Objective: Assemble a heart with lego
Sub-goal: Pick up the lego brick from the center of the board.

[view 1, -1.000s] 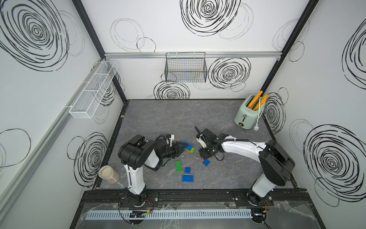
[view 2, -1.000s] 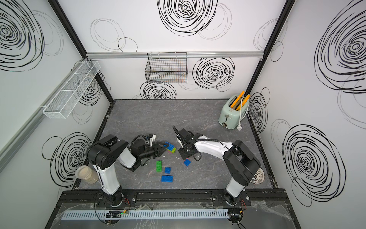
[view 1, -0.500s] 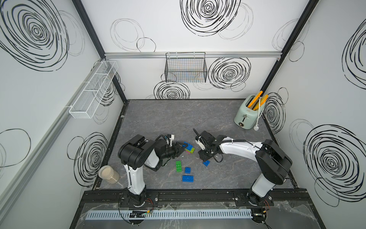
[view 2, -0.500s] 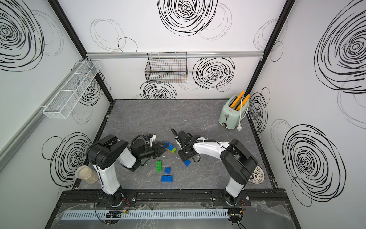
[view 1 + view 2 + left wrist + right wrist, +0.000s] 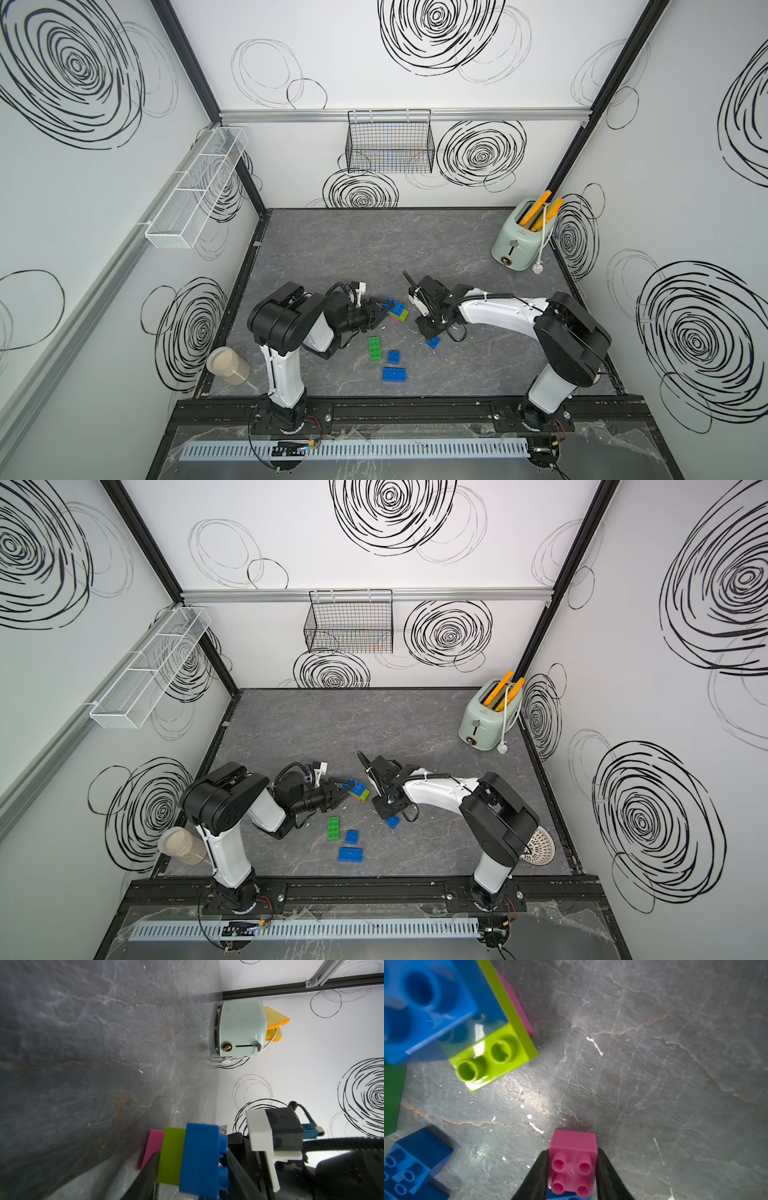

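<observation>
Steeply downward, right end effector (image 5: 572, 1174)

Grey table (image 5: 353, 249): bricks (image 5: 375, 348), toaster (image 5: 517, 241), perhaps jar (image 5: 227, 365).

White walls (image 5: 316, 66) scrawled with black swirls (image 5: 436, 29) are enclosing a grey marbled floor (image 5: 374, 249) under soft, even light. A black wire basket (image 5: 390, 143) is hanging from an aluminium rail (image 5: 498, 113) at upper centre, and a white mesh shelf (image 5: 195, 187) is running along the left wall. A mint toaster (image 5: 517, 243) is standing at the right, a beige jar (image 5: 228, 365) is sitting at lower left, and a slotted white duct (image 5: 353, 451) is lying along the bottom edge.
</observation>
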You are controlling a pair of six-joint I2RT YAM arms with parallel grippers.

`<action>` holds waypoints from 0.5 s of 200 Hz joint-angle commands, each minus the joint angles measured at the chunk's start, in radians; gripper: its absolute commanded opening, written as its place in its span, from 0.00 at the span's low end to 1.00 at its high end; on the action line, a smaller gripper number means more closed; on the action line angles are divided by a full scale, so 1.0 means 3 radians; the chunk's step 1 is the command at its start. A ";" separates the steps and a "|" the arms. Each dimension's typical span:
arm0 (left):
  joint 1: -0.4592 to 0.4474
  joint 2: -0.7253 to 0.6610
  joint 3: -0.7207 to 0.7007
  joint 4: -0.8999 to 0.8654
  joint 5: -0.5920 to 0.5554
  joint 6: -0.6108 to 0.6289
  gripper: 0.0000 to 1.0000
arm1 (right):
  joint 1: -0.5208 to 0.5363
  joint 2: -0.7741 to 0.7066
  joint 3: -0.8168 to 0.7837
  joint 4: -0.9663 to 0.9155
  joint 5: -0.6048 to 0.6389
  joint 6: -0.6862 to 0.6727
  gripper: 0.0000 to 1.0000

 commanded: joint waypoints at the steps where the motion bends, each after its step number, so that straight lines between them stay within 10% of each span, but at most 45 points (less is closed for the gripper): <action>1: 0.0021 0.0023 -0.0006 0.0240 0.0062 0.0001 0.34 | 0.0025 0.0063 -0.0023 0.0017 0.0004 -0.0003 0.32; 100: -0.0008 0.0038 0.0030 0.0258 0.0128 0.0081 0.33 | -0.0089 -0.0228 0.0308 0.0000 -0.0457 -0.0755 0.20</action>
